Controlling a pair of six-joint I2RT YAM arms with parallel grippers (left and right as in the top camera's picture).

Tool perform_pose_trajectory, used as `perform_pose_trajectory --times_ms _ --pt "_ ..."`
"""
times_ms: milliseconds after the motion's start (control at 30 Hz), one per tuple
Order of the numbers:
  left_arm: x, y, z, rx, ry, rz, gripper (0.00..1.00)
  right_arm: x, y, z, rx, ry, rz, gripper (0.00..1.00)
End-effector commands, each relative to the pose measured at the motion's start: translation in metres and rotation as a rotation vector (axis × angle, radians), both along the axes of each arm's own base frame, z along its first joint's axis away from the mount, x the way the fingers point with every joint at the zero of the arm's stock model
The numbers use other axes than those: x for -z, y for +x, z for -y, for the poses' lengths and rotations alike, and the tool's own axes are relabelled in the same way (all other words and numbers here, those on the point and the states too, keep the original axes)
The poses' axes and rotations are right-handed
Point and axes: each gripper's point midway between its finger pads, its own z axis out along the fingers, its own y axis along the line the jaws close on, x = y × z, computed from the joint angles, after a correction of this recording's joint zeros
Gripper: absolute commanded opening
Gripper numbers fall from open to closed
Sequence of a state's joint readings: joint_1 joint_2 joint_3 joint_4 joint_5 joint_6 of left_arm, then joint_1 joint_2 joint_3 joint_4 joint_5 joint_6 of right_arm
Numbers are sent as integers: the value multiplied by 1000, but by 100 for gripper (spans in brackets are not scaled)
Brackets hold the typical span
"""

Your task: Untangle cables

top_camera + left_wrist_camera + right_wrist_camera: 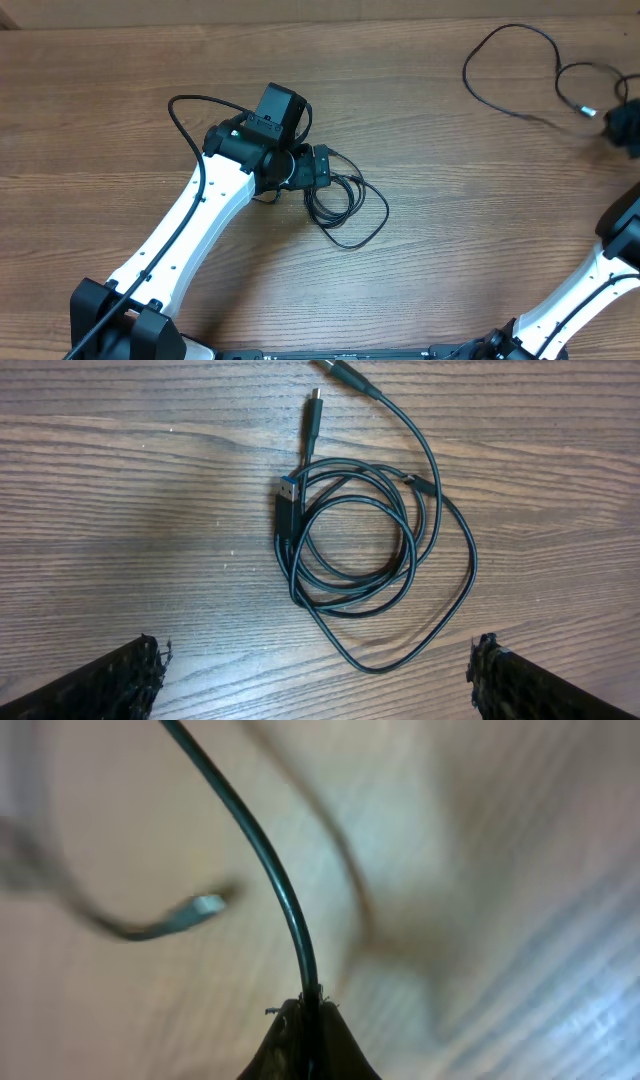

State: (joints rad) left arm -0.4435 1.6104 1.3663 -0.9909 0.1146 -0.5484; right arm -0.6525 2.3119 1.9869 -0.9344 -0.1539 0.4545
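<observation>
1. Overhead view.
   - The coiled bundle (345,205) of thin black cables lies near the middle of the wooden table (450,250).
   - The left gripper (322,166) hovers just up-left of the bundle, over its edge. How wide it stands cannot be told from this view.
   - A loose cable (512,27) lies well apart, far up-right of the bundle, with no visible link to it.
   - The right gripper (625,125) sits at that cable's far end, next to its metal-tipped plug (587,111).

2. Left wrist view.
   - The jaws are spread fully; both fingers (130,680) sit at the lower frame corners with nothing between them.
   - The coiled bundle (408,550) lies directly ahead, flat on the table. Several turns overlap.
   - A blue-tongued USB plug (288,495) rests on the bundle's left side. A second plug (315,400) points away from it.

3. Right wrist view.
   - The right gripper (310,1025) is fully closed, pinching a single strand of the loose cable (285,905).
   - The background is blurred.

4. Hazards.
   - A straight descent by the left gripper would probably trap several turns at once. Lifting them together would tighten the crossings.
   - A plug may snag inside a loop as it is drawn out.
   - The right grip is on a thin, smooth strand, so a quick pull could let it slip.
</observation>
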Motion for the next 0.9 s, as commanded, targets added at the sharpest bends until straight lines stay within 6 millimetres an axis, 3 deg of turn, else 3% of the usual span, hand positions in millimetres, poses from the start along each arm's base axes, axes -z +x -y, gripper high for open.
perform_pose_trajectory --times_ms 0,133,300,467,600,733,867 --pt "1 2 -4 -16 11 4 99 -56 36 0 -133 -56 162 4" --pt "1 2 -4 -16 11 4 100 -100 63 -14 -261 -76 303 4" --pt "1 2 -4 -16 11 4 100 -125 90 -52 -473 -67 454 4" --pt "1 2 -4 -16 11 4 99 -130 112 -101 -695 -127 501 4" --pt "1 2 -4 -16 11 4 100 -135 127 -131 -773 -150 529 4" --pt "1 2 -4 -16 11 4 100 -139 138 -154 -816 -163 552 4" --pt "1 2 -4 -16 11 4 100 -132 142 -163 -816 -192 507 4"
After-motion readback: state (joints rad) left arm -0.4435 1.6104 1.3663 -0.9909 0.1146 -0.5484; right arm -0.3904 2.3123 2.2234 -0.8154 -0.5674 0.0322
